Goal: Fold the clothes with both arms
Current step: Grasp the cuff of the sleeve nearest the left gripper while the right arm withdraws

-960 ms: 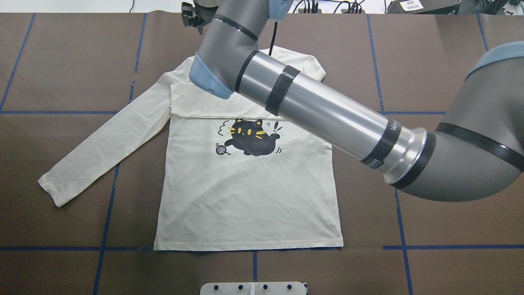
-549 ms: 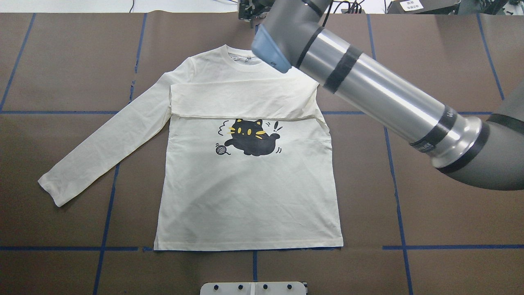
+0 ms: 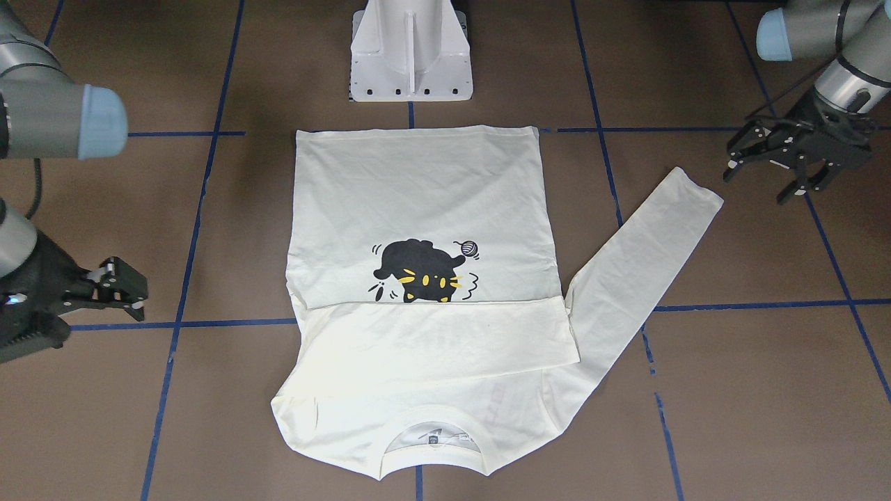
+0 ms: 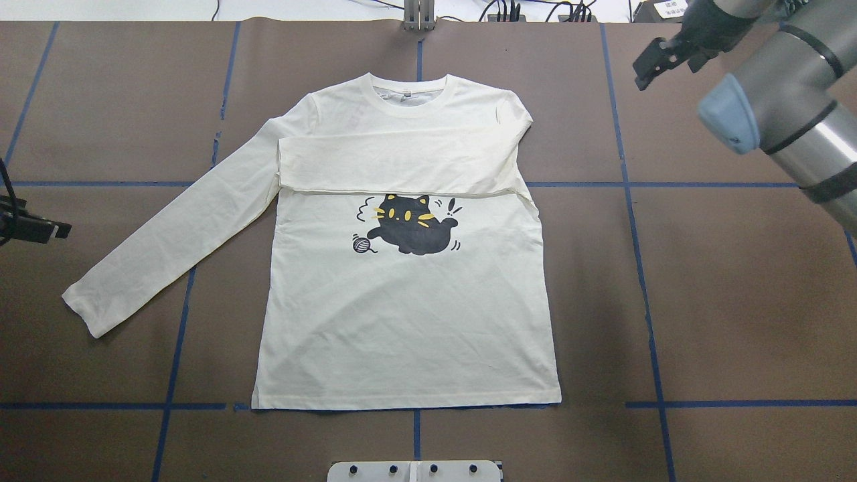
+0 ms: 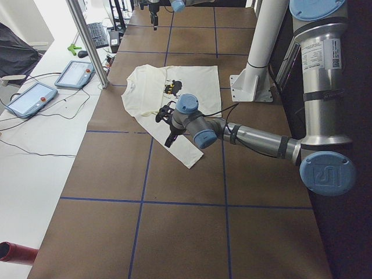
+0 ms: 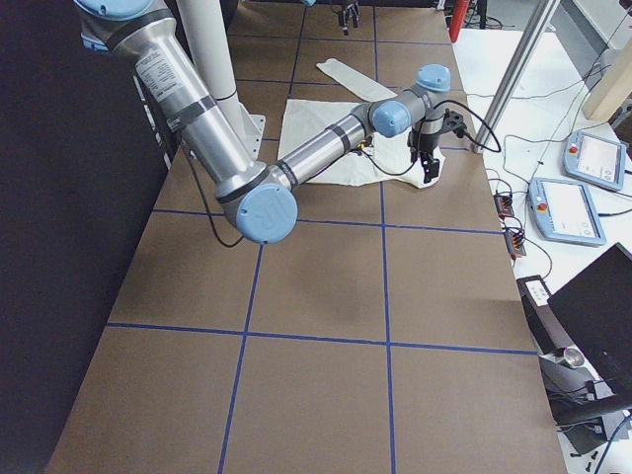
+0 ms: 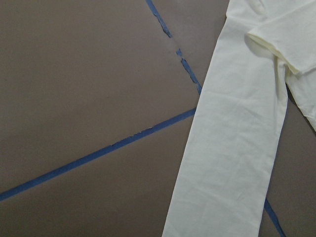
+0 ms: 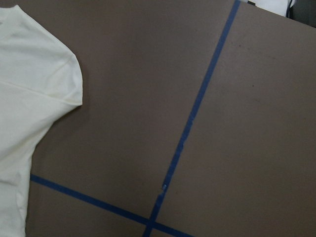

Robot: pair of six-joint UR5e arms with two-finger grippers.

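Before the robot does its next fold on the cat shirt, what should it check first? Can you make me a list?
1. The folded sleeve lies across the chest of the shirt: ok.
2. The outstretched sleeve is folded in: not ok, it lies spread out on the table.
3. The left tool is open near that sleeve's cuff: ok.
4. The right tool is open and off the shirt: ok.
5. The shirt body is flat and its bottom hem is straight: ok.
6. The left tool is low enough to pinch the cuff: not ok, it is still well above the table.
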